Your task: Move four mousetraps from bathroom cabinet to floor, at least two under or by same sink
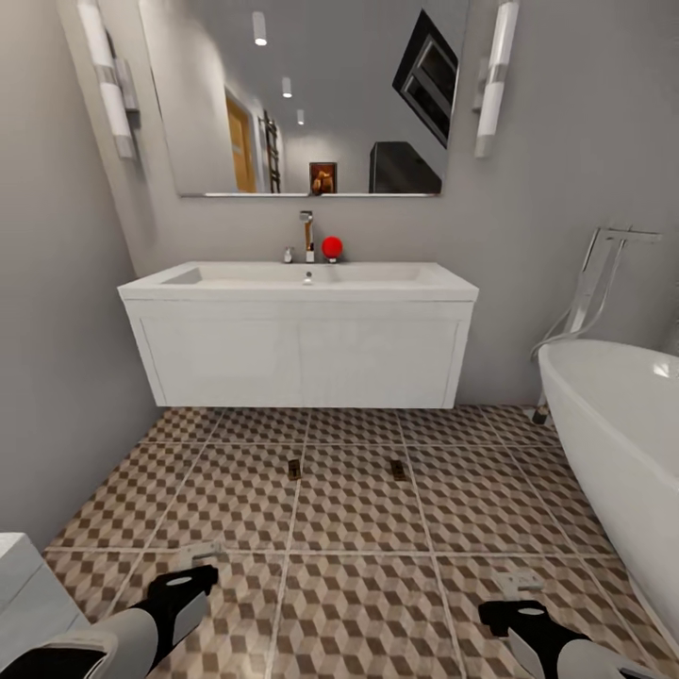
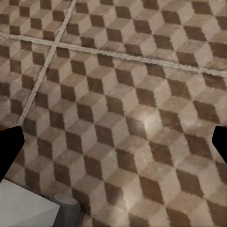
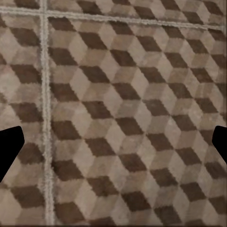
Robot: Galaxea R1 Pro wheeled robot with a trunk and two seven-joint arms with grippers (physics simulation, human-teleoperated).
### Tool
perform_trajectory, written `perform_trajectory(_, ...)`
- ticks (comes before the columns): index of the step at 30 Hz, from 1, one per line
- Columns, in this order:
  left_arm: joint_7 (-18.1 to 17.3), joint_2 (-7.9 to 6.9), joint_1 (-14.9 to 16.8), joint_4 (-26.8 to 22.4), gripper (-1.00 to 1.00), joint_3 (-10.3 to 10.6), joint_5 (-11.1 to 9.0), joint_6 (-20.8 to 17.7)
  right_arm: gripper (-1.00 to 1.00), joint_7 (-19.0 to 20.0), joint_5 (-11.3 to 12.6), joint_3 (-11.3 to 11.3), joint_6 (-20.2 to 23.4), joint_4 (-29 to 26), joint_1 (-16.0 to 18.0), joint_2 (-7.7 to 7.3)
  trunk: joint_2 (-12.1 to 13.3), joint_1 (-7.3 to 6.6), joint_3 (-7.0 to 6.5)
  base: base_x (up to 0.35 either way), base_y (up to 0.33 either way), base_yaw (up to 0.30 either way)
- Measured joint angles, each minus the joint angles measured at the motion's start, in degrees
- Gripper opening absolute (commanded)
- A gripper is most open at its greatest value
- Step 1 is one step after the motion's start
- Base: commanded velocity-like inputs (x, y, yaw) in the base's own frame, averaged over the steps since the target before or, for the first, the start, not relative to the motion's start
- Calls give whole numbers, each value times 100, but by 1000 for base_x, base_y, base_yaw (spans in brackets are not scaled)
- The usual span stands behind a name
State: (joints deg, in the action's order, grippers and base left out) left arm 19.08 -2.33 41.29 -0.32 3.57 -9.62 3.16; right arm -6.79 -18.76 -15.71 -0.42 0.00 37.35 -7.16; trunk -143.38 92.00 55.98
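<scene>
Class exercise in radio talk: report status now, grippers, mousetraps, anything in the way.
Left gripper and right gripper open, empty, well above the bathroom floor. Two mousetraps down on tiles before the sink. Bathtub close on right.

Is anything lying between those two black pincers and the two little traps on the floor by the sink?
Nothing visible. Bare patterned floor runs from the left pincer and right pincer up to the two mousetraps, which lie on the tiles in front of the sink.
</scene>
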Motion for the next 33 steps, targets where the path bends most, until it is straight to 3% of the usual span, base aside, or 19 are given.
perform_trajectory(12, 0, -53, -17, 17, 100, 1, -5, 16, 100, 1, -1, 2, -72, 40, -93, -21, 16, -31, -266, 0, 0, 0)
perform_trajectory(33, 0, -66, -20, 18, 100, 1, 0, 0, 100, 2, -2, 2, -69, 69, -100, -14, 852, -489, -644, 0, 0, 0)
